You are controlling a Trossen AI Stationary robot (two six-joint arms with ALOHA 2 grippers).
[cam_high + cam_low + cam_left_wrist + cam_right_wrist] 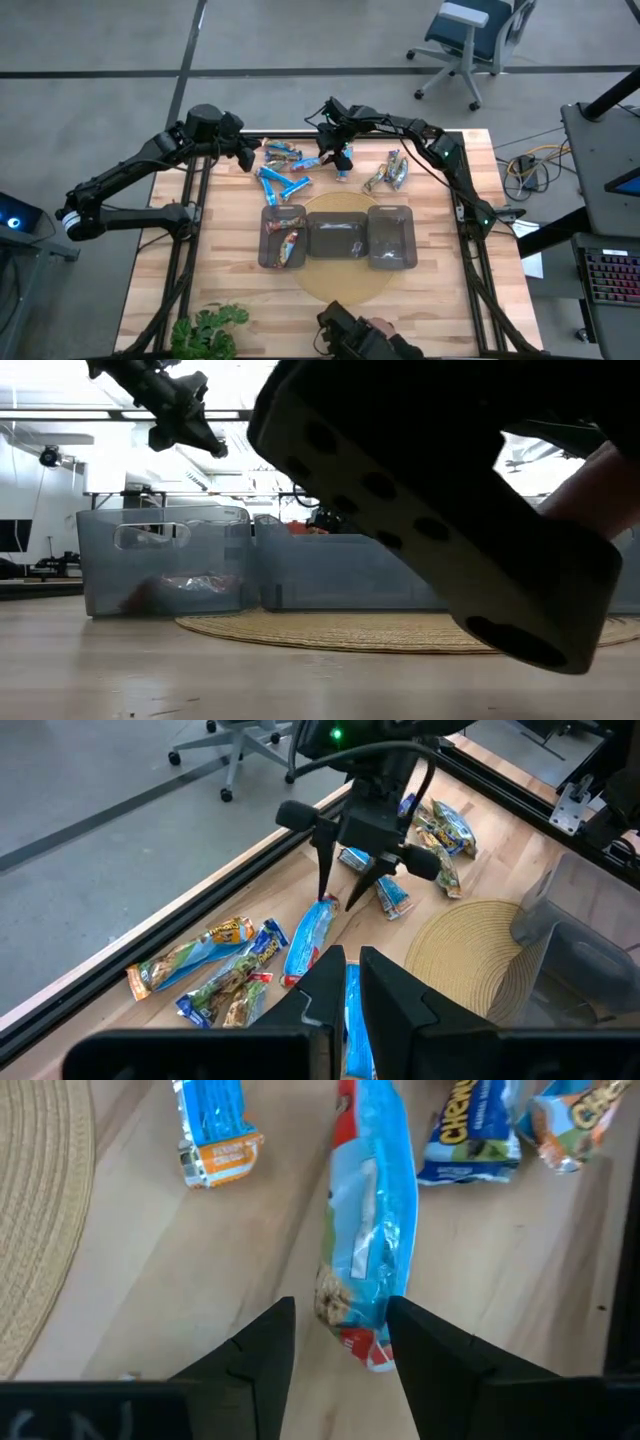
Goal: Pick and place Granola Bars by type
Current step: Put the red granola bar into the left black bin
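Right now the right gripper (338,1342) has its jaws apart, straddling one end of a blue bar (368,1230) on the desk (130,1280); the bar's long axis runs straight away from the jaws. Beside them lie another blue bar (212,1130) and mixed bars (470,1130), near but not blocking. Farther off, the left gripper (345,985) waits, jaws together, over the blue cluster; the trays (338,237) sit beyond.

beside the right gripper (338,1342) bare wood lies open on both sides; ahead, blue bars (215,1125) crowd the path.
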